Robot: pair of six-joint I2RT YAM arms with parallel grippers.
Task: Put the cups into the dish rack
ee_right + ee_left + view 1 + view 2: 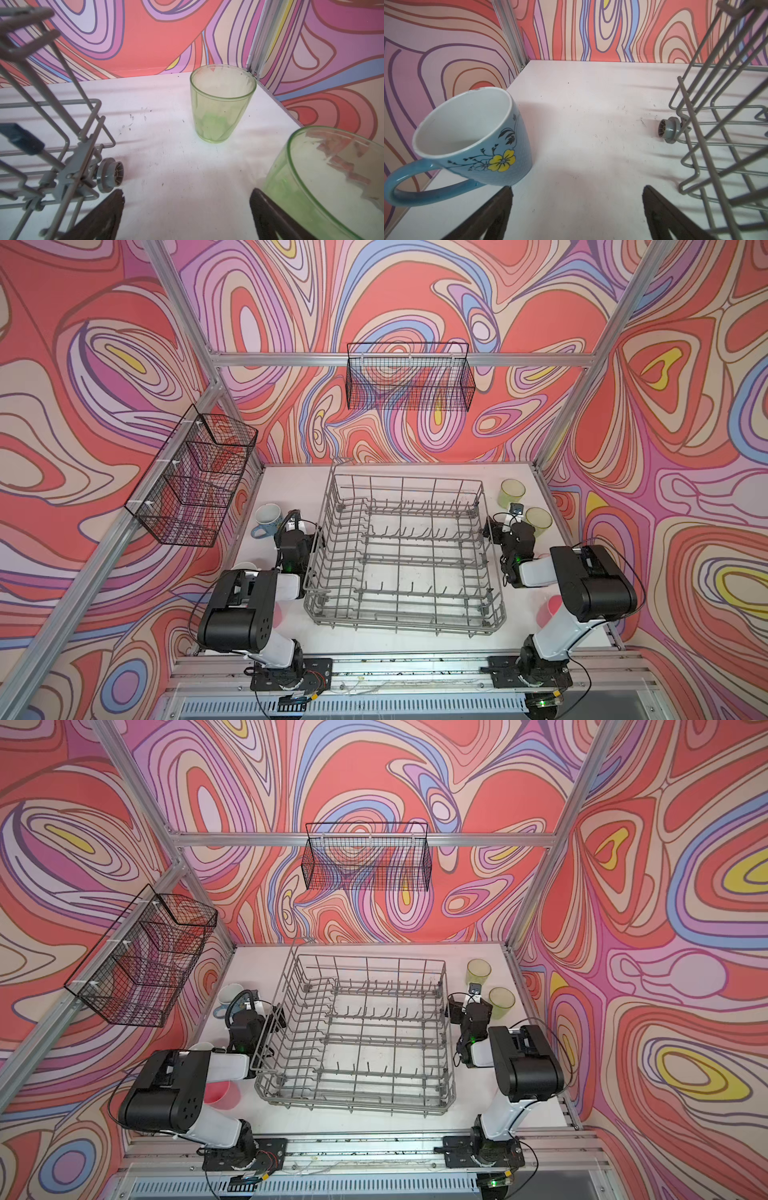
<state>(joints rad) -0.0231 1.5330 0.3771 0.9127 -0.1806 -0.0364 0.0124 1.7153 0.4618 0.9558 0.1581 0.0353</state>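
Observation:
The grey wire dish rack stands mid-table with nothing in it. A blue flowered mug stands upright left of it. My left gripper is open between mug and rack; its fingers are at about the height of the mug's rim. Two yellow-green tumblers stand upright right of the rack, also in a top view. My right gripper is open beside the nearer tumbler. Pink cups show partly under the arms.
Black wire mesh baskets hang on the left wall and the back wall. The rack's small wheels rest on the white table. A white cup rim peeks out behind the left arm. Patterned walls close in three sides.

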